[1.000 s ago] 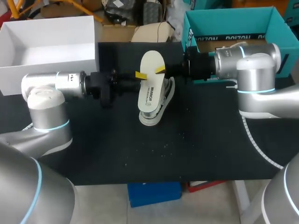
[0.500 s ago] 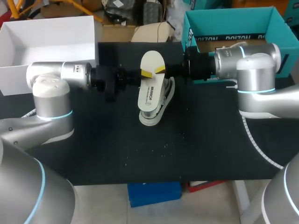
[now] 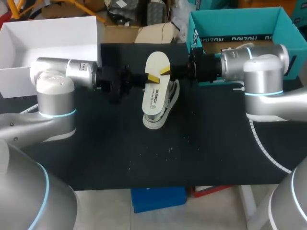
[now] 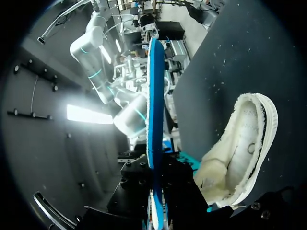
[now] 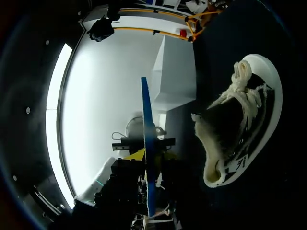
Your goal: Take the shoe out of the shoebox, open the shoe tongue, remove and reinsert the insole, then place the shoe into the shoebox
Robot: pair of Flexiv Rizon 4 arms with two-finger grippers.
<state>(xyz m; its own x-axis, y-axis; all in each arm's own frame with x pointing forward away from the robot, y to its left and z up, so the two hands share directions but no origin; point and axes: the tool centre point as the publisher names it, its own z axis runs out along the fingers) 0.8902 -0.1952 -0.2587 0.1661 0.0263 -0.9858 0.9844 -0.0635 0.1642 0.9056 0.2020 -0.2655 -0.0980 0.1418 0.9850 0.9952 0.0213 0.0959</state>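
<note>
Black-topped table (image 3: pixel 206 153), dark matte surface. One shoe (image 3: pixel 154 120) lies directly on it, mid-table toward the far edge, long axis running roughly front to back. The wrist views show a white sole, black upper, white laces and a cream-lined opening. Small white specks (image 3: pixel 168 151) are scattered on the top in front of the shoe. Teal shoebox (image 3: pixel 240 21) at the far right corner, open white box (image 3: pixel 53 60) at the far left edge; can't tell whether either one actually rests on the tabletop
</note>
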